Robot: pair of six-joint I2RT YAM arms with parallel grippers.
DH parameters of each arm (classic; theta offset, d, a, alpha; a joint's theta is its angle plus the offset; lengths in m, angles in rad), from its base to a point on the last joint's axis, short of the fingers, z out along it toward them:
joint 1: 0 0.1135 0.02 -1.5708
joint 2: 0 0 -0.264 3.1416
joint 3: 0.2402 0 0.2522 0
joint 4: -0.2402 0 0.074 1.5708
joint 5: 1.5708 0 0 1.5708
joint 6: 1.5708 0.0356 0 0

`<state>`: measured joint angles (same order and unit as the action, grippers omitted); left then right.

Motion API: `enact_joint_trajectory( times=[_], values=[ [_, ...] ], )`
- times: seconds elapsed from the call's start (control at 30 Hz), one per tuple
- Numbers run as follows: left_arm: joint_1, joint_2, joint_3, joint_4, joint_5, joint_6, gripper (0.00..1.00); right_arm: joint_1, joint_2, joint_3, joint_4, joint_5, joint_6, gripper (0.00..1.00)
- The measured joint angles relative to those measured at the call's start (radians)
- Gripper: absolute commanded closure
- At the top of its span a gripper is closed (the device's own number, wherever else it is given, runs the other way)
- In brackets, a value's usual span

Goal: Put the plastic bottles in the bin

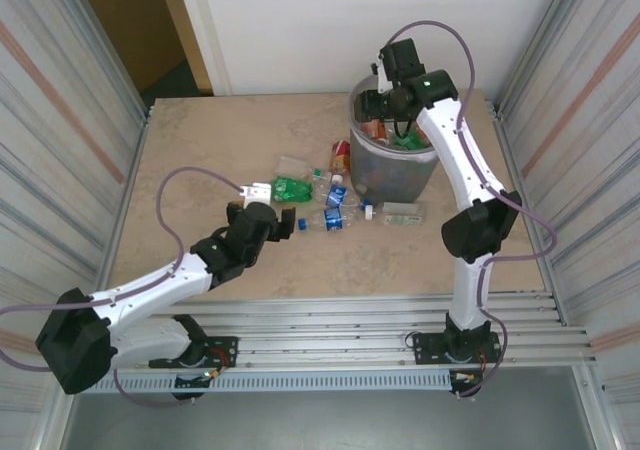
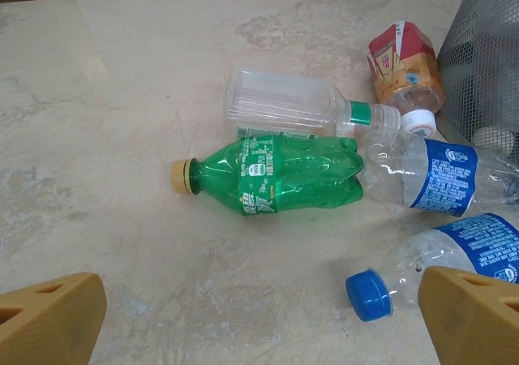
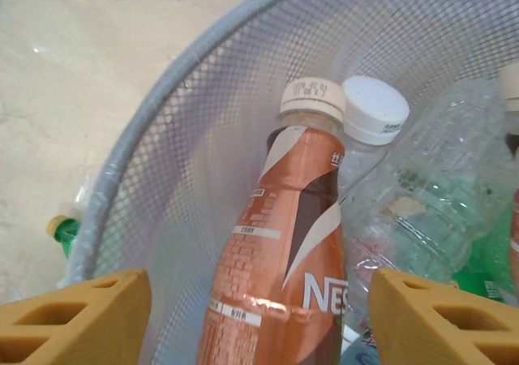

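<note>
Over the grey mesh bin (image 1: pixel 395 175) my right gripper (image 1: pixel 387 108) stands open. In the right wrist view its fingers (image 3: pixel 77 320) flank a brown-labelled bottle (image 3: pixel 284 243) that leans upright inside the bin (image 3: pixel 186 162), with a gap on each side. Clear and green bottles (image 3: pixel 430 195) lie beside it in the bin. My left gripper (image 1: pixel 288 223) is open over the table, holding nothing. Ahead of that gripper (image 2: pixel 259 324) lie a green bottle (image 2: pixel 284 170), a clear square bottle (image 2: pixel 284 105), two blue-labelled bottles (image 2: pixel 442 174) and a red-labelled one (image 2: pixel 405 69).
The loose bottles cluster left of and in front of the bin (image 2: pixel 486 49); one more clear bottle (image 1: pixel 403 213) lies at the bin's front right. Corrugated metal walls stand along both sides of the table (image 1: pixel 200 150).
</note>
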<state>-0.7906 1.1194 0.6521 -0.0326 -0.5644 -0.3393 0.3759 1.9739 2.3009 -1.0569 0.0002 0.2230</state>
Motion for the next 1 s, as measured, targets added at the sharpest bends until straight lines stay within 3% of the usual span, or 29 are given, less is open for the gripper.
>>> enact_joint_trajectory(
  times=[0.2, 0.47, 0.7, 1.0],
  values=[
    [0.032, 0.038, 0.036, -0.002, 0.146, 0.101, 0.01, 0.005, -0.141, -0.059, 0.019, 0.033, 0.0, 0.14],
    [0.045, 0.24, 0.222, -0.074, 0.387, 0.328, 0.07, -0.021, -0.427, -0.332, 0.11, 0.082, 0.014, 0.0],
    [0.045, 0.426, 0.353, -0.14, 0.521, 0.484, 0.11, -0.163, -0.625, -0.573, 0.198, 0.028, 0.059, 0.02],
    [0.045, 0.635, 0.517, -0.214, 0.616, 0.59, 0.15, -0.188, -0.738, -0.66, 0.274, 0.005, 0.065, 0.02]
  ],
)
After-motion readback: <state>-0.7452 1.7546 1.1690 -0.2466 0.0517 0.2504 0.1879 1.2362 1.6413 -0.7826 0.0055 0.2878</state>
